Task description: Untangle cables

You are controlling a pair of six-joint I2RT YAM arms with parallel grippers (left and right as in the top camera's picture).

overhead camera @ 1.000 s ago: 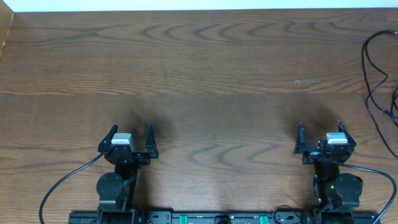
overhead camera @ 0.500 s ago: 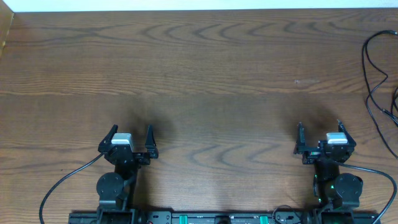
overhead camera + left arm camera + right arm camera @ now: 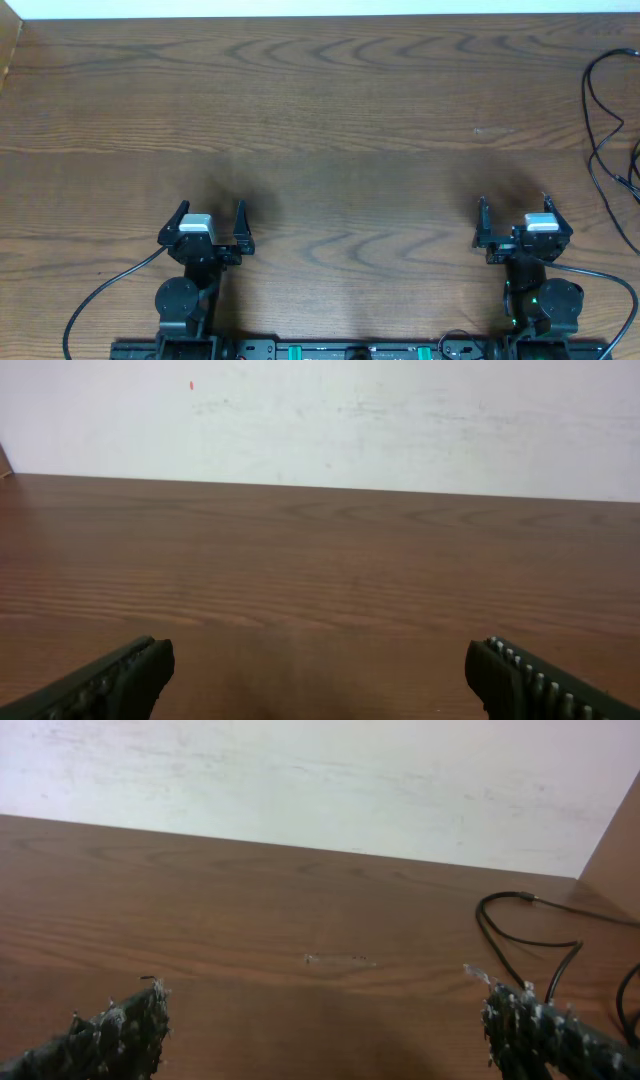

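Observation:
A thin black cable (image 3: 586, 92) lies in loose loops at the table's far right edge, partly running out of the overhead view. In the right wrist view this cable (image 3: 497, 896) curves ahead and to the right of my fingers. A thin whitish strand shows at the tip of one finger. My left gripper (image 3: 212, 208) sits near the front left, open, with only bare wood between its fingers (image 3: 320, 655). My right gripper (image 3: 513, 202) sits near the front right, open and holding nothing (image 3: 322, 998), well short of the cable.
The wooden table (image 3: 330, 120) spreads ahead of both grippers to a white wall at the back. Thicker black wires (image 3: 105, 290) curve from the grippers outward and back to the front edge. A faint pale scuff (image 3: 492, 131) marks the wood.

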